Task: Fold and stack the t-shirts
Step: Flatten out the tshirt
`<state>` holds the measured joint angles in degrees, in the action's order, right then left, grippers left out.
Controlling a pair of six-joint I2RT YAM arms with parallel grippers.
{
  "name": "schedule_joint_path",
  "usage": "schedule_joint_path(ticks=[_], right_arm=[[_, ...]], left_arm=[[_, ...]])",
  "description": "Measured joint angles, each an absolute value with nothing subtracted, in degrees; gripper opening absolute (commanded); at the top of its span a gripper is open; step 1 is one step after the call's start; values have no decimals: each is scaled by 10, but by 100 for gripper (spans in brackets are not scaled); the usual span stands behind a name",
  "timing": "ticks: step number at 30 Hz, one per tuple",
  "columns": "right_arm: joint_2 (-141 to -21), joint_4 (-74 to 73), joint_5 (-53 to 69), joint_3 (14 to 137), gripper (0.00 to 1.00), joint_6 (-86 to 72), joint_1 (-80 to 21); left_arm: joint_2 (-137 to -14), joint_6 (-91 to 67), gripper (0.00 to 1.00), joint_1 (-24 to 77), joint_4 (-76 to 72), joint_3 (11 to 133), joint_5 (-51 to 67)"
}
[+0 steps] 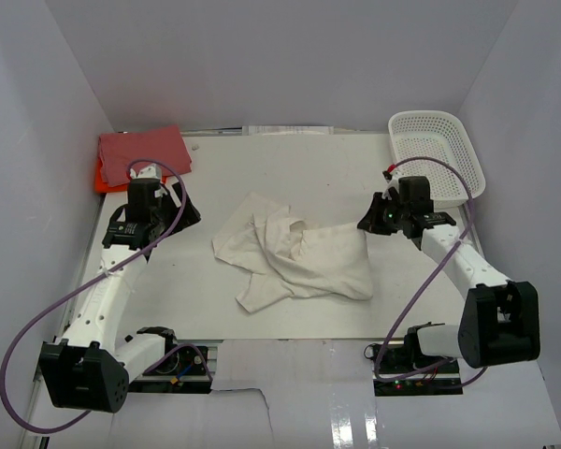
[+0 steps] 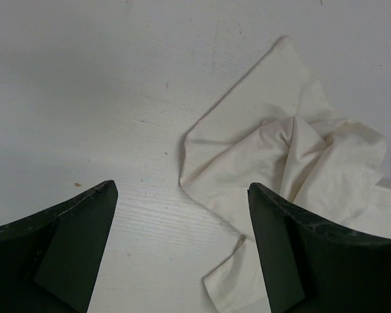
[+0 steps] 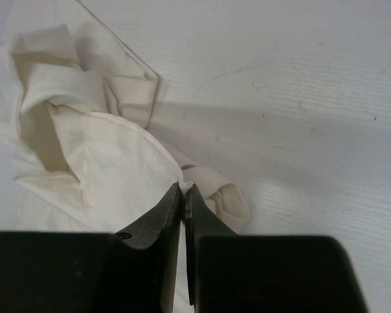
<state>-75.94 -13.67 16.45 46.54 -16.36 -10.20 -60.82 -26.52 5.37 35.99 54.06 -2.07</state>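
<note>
While the cream t-shirt (image 1: 299, 257) lies crumpled mid-table, we have bare table (image 1: 290, 168) on every side of it. The left gripper (image 2: 181, 188) is spread wide, one finger over bare table, the other over the shirt's left edge. The right gripper's (image 3: 184, 189) tips are pressed together on a fold at the shirt's right edge. The pink-red t-shirt (image 1: 142, 150) sits folded on the orange t-shirt (image 1: 101, 176) in the far left corner, with the orange mostly covered. The basket (image 1: 428, 115) is far right. The cream shirt's sleeves and collar are lost in folds, and both wrist views crop it.
</note>
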Motion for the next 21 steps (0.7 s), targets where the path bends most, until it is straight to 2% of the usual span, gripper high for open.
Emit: schedule_joint_path(ticks=[5, 9, 13, 17, 21], right_arm=[[-734, -180, 174, 532, 8, -147, -102], [-725, -222, 199, 634, 8, -138, -103], [-668, -282, 181, 718, 8, -135, -104], [-583, -354, 124, 799, 8, -138, -105], [-512, -423, 70, 896, 8, -149, -105]], left_arm=[[-622, -263, 89, 54, 359, 541, -16], [-651, -260, 88, 54, 359, 545, 10], [-692, -260, 88, 58, 361, 574, 39], [-750, -265, 88, 93, 371, 643, 55], [-853, -270, 87, 152, 391, 774, 62]])
